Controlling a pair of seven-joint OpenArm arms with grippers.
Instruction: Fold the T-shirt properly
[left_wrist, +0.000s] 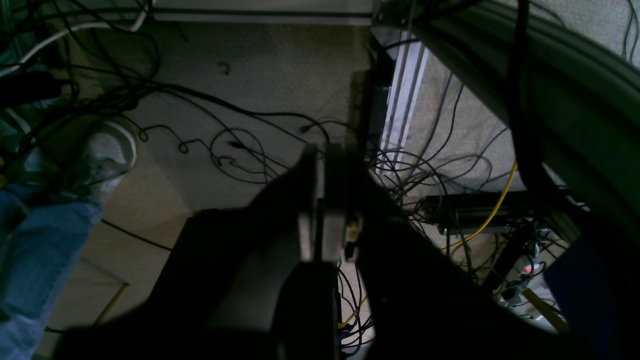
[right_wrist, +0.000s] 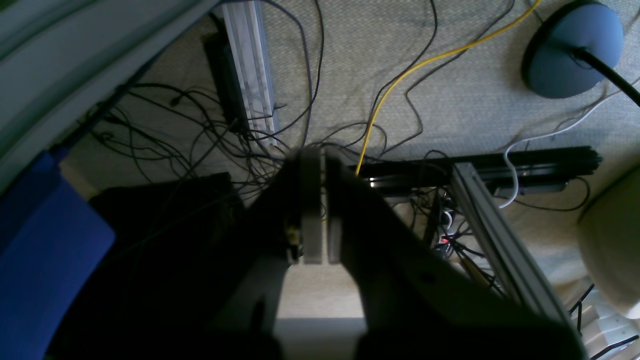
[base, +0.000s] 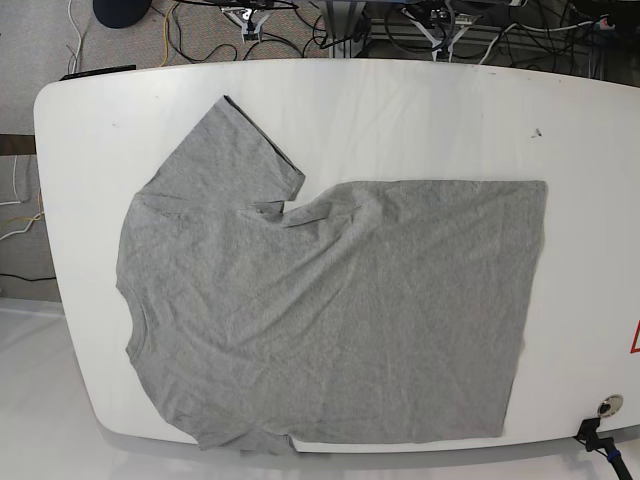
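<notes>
The grey T-shirt (base: 330, 310) is seen spread flat and unfolded across the white table (base: 420, 110), every fold left to be made, while the left claw (left_wrist: 320, 200) and right claw (right_wrist: 315, 200) are held closed, empty, off the table.

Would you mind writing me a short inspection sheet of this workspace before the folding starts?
Surface: white table with rounded corners; small dark speck near the far edge.
Job's things: grey T-shirt lying spread flat, unfolded; one sleeve spread toward the far edge, the other hanging over the near edge.
Clutter: round metal fitting at the near corner; black clamp-like fitting with a rod beside it; red mark at the right edge.
Grippers: left gripper and right gripper both shut, holding nothing, off the table and facing the floor.
Cables: dense black tangle on the carpet, yellow cable among it.
Surroundings: blue round base, aluminium frame rail, a person's jeans leg.
</notes>
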